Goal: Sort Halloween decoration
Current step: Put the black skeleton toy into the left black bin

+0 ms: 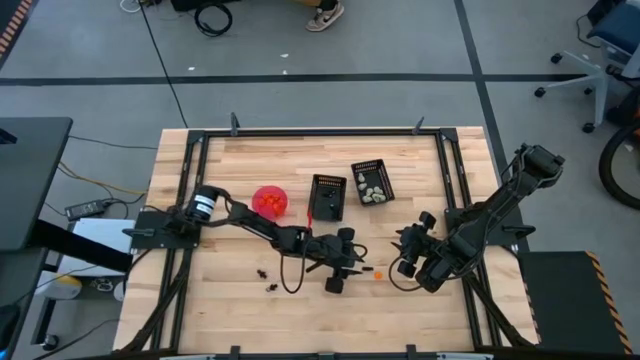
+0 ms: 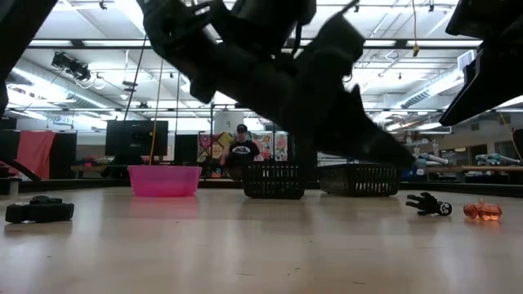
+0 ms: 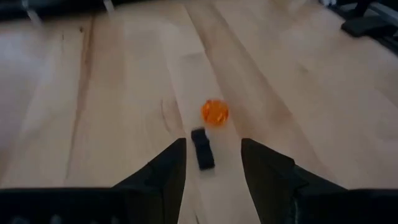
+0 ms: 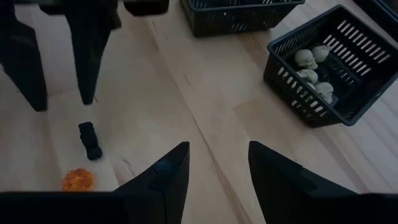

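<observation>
Left tool (image 3: 213,163) hung spread and empty over a black trinket (image 3: 202,149) beside an orange trinket (image 3: 214,112) on the desk (image 1: 230,300); right tool (image 4: 219,168) gaped nearby. Pick step; next: lower, clench.

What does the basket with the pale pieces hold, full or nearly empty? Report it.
Partly filled. The basket holds a small cluster of pale skull trinkets along one side, with bare dark floor showing beside them in the right wrist view.
</observation>
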